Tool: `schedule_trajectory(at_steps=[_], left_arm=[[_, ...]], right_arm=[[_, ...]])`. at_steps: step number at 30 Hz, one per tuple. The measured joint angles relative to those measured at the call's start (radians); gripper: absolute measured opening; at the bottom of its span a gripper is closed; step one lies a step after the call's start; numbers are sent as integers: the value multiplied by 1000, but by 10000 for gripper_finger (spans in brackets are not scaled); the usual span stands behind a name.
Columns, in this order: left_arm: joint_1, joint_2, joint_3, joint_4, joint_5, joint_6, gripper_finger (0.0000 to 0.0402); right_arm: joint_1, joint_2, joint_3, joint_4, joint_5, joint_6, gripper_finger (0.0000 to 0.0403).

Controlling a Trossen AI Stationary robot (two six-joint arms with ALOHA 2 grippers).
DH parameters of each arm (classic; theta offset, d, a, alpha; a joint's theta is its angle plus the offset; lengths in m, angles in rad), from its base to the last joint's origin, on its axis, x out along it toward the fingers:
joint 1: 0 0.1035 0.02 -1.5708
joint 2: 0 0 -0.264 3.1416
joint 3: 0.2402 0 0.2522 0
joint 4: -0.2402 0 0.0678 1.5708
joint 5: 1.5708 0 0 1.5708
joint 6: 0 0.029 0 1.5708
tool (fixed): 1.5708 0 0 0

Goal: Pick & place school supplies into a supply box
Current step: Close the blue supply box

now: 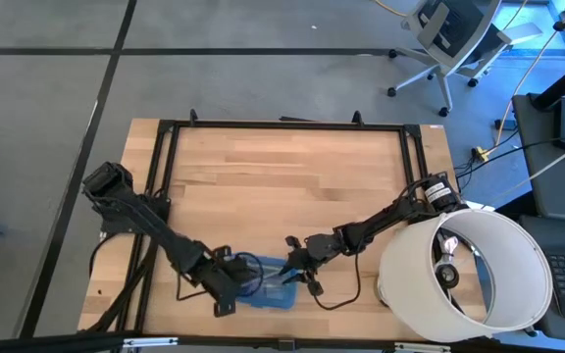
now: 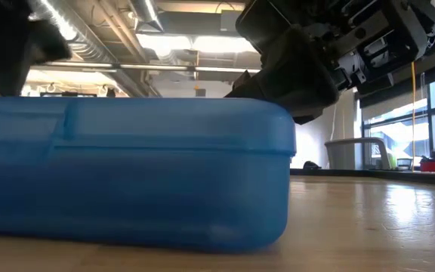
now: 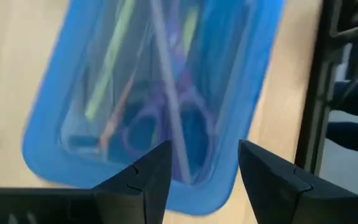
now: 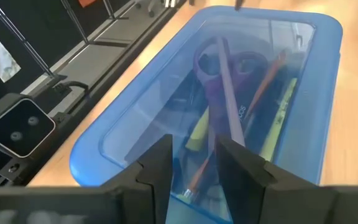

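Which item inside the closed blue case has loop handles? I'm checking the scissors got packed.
The purple scissors, seen through the lid of the supply box. Their two ring handles set them apart from the straight yellow and orange pencils beside them.

Left arm is reaching in from the rear left, its gripper (image 1: 226, 286) hanging low with fingers (image 3: 143, 180) spread apart. Right arm is stretching in from the right, its gripper (image 1: 300, 265) fingers (image 4: 157, 165) narrowly parted.

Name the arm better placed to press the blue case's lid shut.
Probably the right: the right gripper hangs open directly over the closed supply box. The left gripper, also open, sits at its end.
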Motion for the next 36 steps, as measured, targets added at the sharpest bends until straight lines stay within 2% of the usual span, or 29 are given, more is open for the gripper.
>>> schedule_trajectory(at_steps=[4,15,21,29,36], left_arm=[[13,1,-40,-1,57,-64,174],[3,8,-47,46,70,-181,175],[-2,22,-47,35,58,-129,173],[13,26,-47,30,38,-59,173],[22,69,-43,110,112,-62,174]], right_arm=[[-4,0,0,-3,1,-5,126],[-54,0,-1,-11,-1,-22,126],[-54,0,-1,-45,-5,-133,126],[-53,-2,0,-106,-9,-151,126],[-58,-1,-2,-107,-13,-166,126]])
